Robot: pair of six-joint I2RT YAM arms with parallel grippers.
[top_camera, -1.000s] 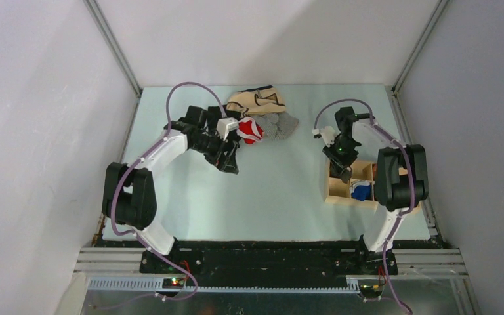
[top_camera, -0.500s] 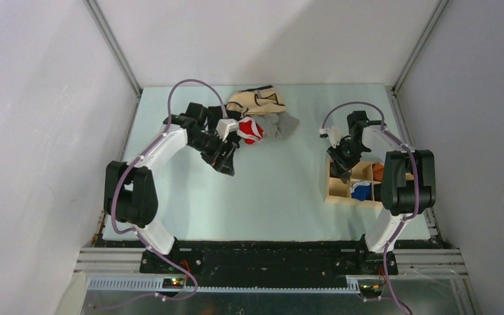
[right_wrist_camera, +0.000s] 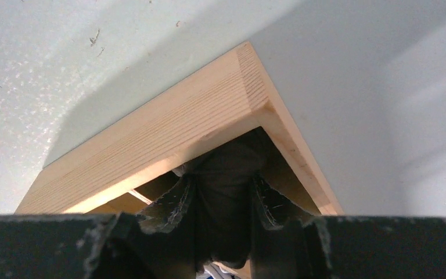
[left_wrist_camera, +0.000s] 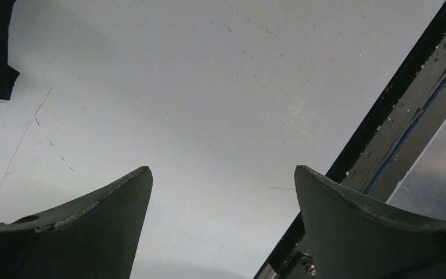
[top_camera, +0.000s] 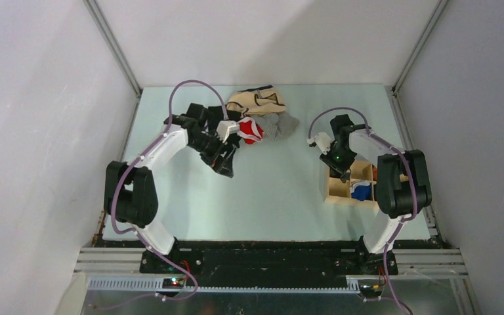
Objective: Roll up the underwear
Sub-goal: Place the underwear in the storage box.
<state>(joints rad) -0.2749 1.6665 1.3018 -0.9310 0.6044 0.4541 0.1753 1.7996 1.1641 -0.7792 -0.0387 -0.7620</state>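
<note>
In the right wrist view, the rolled dark olive-brown underwear point(right_wrist_camera: 232, 157) is pinched between the fingers of my right gripper point(right_wrist_camera: 223, 186). The bundle sits low in the corner compartment of the wooden box point(right_wrist_camera: 168, 133). From above, my right gripper point(top_camera: 341, 172) points down into the box's far left compartment point(top_camera: 333, 176) and hides the underwear. My left gripper point(top_camera: 226, 169) hovers over bare table left of centre. Its jaws stand wide apart with nothing between them, and the left wrist view shows the left gripper point(left_wrist_camera: 222, 170) over plain tabletop.
A clothing pile lies at the back: a beige garment with dark trim point(top_camera: 256, 100), a red-and-white item point(top_camera: 251, 130), a grey one point(top_camera: 282, 125) and a black one point(top_camera: 197, 115). Other box compartments hold a blue-and-white item point(top_camera: 361, 191) and an orange one point(top_camera: 377, 172).
The right wrist swung right and then back left while its fingertips stayed in the box's compartment with the underwear. The left arm barely shifted.
</note>
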